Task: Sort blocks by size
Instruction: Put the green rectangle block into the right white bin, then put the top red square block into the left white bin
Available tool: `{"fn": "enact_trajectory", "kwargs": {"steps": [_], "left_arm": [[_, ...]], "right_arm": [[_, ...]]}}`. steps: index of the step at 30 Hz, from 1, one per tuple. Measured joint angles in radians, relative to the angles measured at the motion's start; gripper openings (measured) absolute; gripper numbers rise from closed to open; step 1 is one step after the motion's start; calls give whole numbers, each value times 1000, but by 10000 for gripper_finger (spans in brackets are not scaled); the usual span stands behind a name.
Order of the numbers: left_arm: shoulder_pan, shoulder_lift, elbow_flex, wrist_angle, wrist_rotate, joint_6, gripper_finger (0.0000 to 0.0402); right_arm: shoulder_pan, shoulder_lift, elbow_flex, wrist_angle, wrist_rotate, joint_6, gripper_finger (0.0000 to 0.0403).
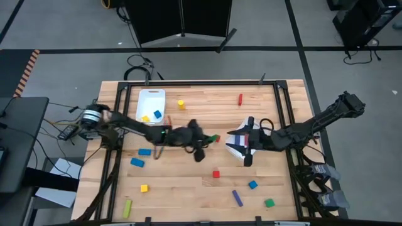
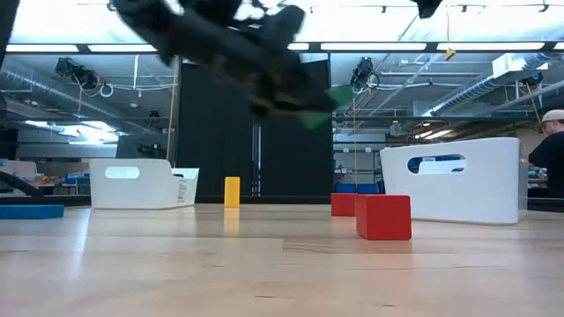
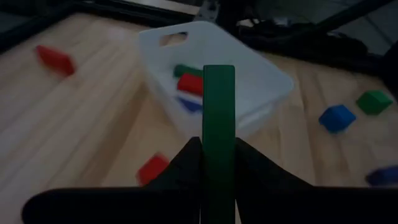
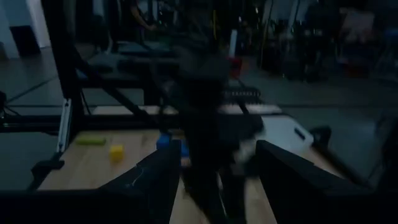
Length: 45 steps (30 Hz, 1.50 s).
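Seen from overhead, a table (image 1: 188, 182) fills the middle of the frame. One bin (image 1: 151, 100) sits at its upper left with two blocks inside; a second bin (image 1: 240, 145) lies right of centre, under the right arm's gripper (image 1: 250, 149). The left gripper (image 1: 210, 139) hangs just left of that bin, above the table's centre, gripping a long block (image 1: 214, 137). Loose blocks (image 1: 216, 174) lie scattered along the lower edge and near the top edge.

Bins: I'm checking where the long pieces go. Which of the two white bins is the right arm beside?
The bin right of the table's centre, already holding blocks, with the right gripper at it; the other bin sits far back-left.
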Motion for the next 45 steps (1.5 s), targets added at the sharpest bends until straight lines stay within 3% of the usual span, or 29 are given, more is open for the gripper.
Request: {"fn": "enact_trajectory", "kwargs": {"steps": [10, 14, 19, 24, 27, 35, 40, 45], "left_arm": [[84, 359, 421, -5, 198, 6, 62], [93, 448, 540, -8, 221, 5, 91], [94, 467, 566, -30, 222, 10, 138], [94, 454, 554, -68, 223, 30, 149], [92, 407, 446, 39, 211, 26, 136], [108, 101, -88, 444, 168, -61, 68], [88, -154, -332, 483, 127, -75, 42], [66, -409, -483, 490, 71, -65, 33]], "right_arm": [[33, 2, 0, 104, 0, -103, 219], [39, 2, 0, 106, 1, -105, 219], [43, 2, 0, 100, 1, -106, 219], [54, 2, 0, 91, 1, -113, 219], [78, 2, 0, 81, 0, -129, 219], [111, 29, -1, 38, 42, -93, 219], [30, 157, -1, 10, 96, 38, 219], [-79, 293, 106, -196, 4, 204, 219]]}}
